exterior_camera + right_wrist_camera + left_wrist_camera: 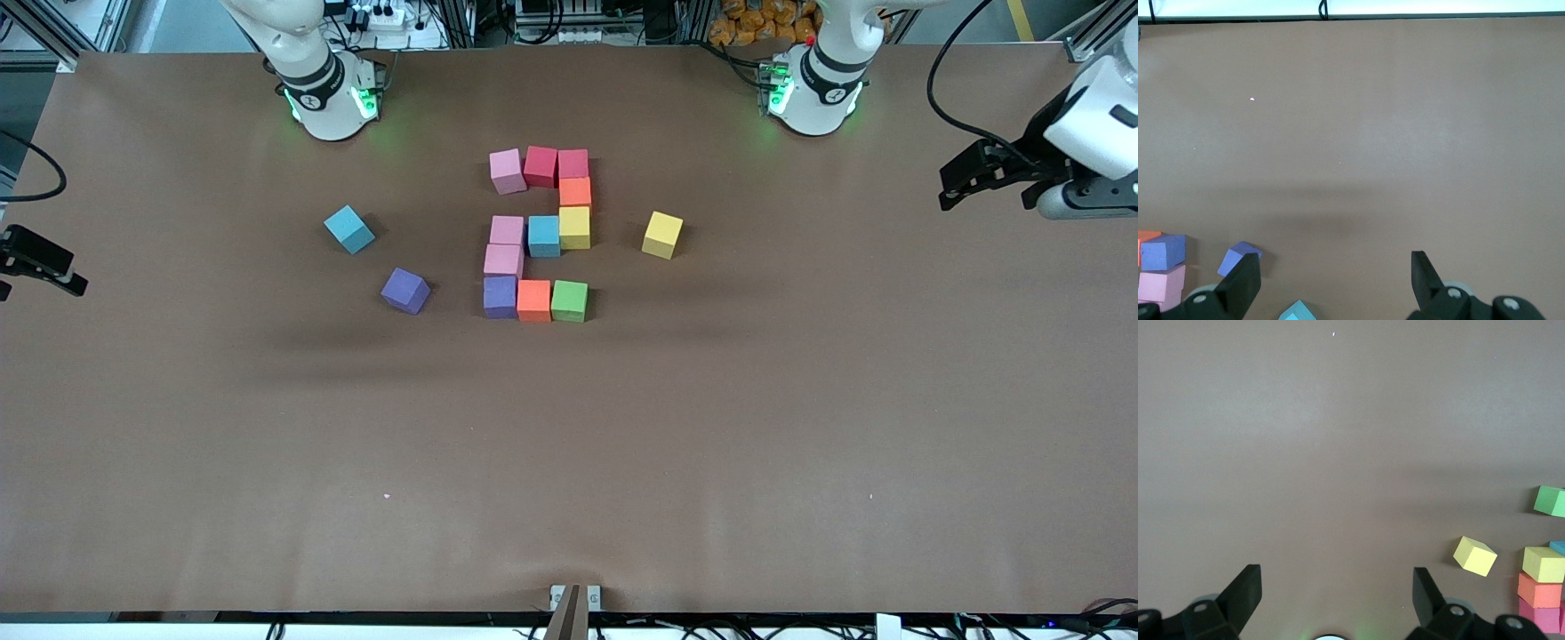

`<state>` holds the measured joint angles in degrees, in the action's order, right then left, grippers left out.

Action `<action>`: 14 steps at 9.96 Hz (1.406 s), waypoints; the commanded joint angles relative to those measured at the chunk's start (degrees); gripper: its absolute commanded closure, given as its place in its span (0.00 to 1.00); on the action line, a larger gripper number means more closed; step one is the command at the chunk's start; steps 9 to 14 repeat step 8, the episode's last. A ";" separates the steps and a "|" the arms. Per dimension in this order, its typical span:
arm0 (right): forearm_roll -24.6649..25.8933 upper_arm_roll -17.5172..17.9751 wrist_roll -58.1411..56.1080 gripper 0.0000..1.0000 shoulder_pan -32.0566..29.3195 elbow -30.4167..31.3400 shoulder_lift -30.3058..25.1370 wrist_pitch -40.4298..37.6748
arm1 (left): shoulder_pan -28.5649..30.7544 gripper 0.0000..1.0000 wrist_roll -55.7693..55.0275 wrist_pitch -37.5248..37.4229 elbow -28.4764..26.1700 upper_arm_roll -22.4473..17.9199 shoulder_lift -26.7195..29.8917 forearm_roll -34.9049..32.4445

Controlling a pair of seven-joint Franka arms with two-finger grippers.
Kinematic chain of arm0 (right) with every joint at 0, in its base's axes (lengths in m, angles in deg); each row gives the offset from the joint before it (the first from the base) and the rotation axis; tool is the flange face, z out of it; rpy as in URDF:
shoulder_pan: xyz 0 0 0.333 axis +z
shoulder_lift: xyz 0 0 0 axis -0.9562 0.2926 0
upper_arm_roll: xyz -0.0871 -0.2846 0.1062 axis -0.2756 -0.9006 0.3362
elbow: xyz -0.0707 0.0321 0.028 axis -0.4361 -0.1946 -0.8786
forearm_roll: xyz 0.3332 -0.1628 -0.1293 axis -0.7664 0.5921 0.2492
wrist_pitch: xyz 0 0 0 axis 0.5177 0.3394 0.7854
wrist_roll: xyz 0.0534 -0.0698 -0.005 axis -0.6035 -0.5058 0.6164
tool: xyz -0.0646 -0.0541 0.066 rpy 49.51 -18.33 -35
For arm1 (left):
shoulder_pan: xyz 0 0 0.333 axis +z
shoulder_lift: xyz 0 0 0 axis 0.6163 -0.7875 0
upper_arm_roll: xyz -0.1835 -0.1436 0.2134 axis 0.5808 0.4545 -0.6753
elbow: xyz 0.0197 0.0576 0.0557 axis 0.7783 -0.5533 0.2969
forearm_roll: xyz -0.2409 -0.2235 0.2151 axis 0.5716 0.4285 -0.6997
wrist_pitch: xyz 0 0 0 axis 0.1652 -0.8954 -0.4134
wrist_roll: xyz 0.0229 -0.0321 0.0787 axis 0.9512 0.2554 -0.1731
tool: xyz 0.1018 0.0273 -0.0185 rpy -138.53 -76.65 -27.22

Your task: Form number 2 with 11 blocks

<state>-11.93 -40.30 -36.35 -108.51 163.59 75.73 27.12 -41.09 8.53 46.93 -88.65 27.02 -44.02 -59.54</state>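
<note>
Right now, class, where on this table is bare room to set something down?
The widest bare stretch of table lies nearer the camera than the number 2. It is crowded around the 2, flanked by loose yellow, blue and purple blocks.

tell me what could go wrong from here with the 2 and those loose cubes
1. The number 2 looks done, eleven cubes, but its top pink cube sits slightly askew; any nudge could break the touching rows.
2. The spare yellow cube lies close beside the digit, so an arm fetching it might brush the column.
3. Both arms wait at the table's ends, left gripper and right gripper open.
</note>
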 commanded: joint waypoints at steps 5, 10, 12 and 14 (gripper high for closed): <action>4.42 0.41 -1.98 0.00 -0.51 -0.36 -0.20 0.39 | 0.23 0.00 1.12 -1.20 3.22 0.41 -0.60 1.20; 4.33 0.50 -1.98 0.00 0.28 -0.19 -0.02 0.13 | 0.14 0.00 1.12 -1.20 3.14 0.59 -0.60 1.20; 4.33 0.50 -1.98 0.00 0.28 -0.19 -0.02 0.13 | 0.14 0.00 1.12 -1.20 3.14 0.59 -0.60 1.20; 4.33 0.50 -1.98 0.00 0.28 -0.19 -0.02 0.13 | 0.14 0.00 1.12 -1.20 3.14 0.59 -0.60 1.20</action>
